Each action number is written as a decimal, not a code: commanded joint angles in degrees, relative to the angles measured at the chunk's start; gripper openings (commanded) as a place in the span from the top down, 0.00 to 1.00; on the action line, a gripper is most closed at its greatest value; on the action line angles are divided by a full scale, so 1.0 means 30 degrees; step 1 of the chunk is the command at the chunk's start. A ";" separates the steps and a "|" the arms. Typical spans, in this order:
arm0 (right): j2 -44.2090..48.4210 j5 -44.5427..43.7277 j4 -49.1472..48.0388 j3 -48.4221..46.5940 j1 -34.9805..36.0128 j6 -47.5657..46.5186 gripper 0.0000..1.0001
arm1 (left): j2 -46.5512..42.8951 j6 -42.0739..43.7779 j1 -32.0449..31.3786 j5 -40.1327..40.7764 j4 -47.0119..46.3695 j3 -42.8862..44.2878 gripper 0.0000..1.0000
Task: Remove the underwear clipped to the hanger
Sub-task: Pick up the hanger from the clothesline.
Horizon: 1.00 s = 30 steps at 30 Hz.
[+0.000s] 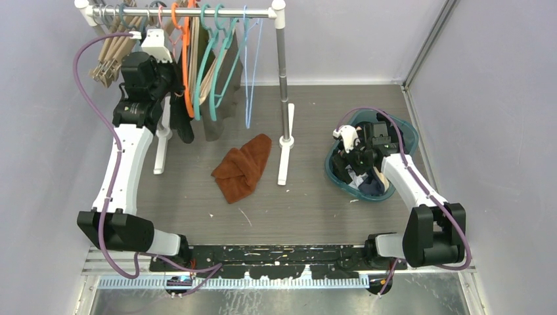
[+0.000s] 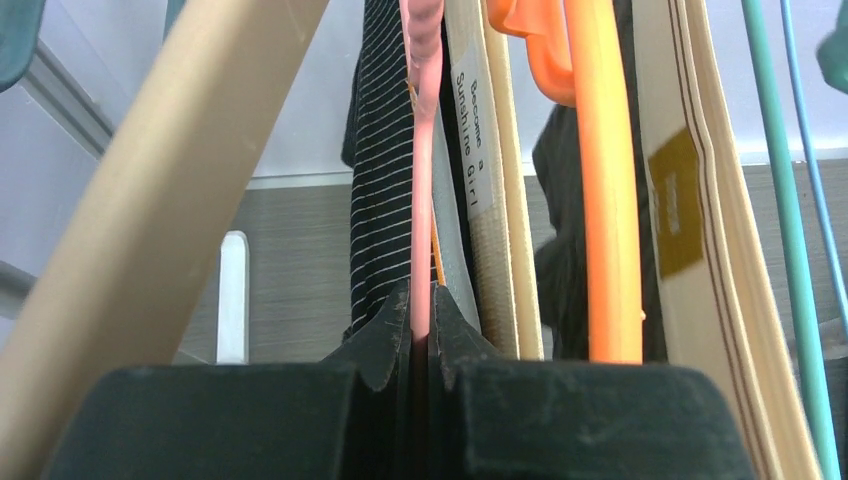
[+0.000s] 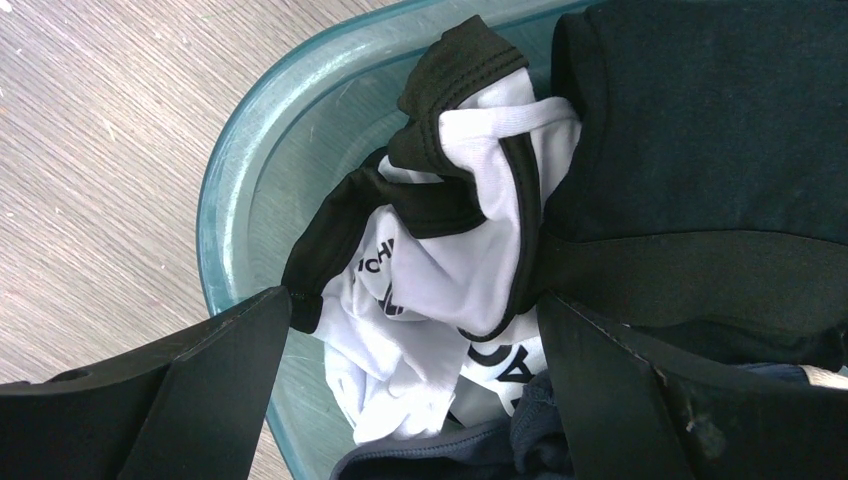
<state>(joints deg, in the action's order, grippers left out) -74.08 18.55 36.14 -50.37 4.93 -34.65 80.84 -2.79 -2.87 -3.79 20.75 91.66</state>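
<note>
Several hangers crowd the rail point(image 1: 184, 12) at the back left, with dark underwear point(image 1: 182, 121) and an olive-grey pair point(image 1: 220, 111) hanging below. My left gripper point(image 1: 169, 84) is up among them. In the left wrist view it point(image 2: 422, 300) is shut on the thin bar of a pink hanger point(image 2: 423, 150). Black striped underwear point(image 2: 378, 180) hangs just left of that bar, and a cream waistband point(image 2: 492, 230) just right. My right gripper point(image 1: 346, 146) hangs open over the teal basket point(image 1: 404, 131), nothing between its fingers point(image 3: 415, 300).
The basket point(image 3: 225, 170) holds white-and-black point(image 3: 440, 250) and dark garments. A rust-brown cloth point(image 1: 243, 167) lies on the table between the rack's feet. An orange hanger point(image 2: 605, 200), teal hangers point(image 1: 217, 59) and the rack's right post point(image 1: 284, 79) stand nearby.
</note>
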 commanded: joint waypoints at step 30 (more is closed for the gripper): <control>-0.0435 0.0116 0.0871 -0.0966 0.0525 -0.0109 0.00 | -0.6761 0.1310 0.0108 -0.0145 0.1577 -0.2670 1.00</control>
<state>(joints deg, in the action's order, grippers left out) -75.05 17.61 37.06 -51.22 5.80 -34.87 63.77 -0.08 -2.87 -3.09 26.87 84.31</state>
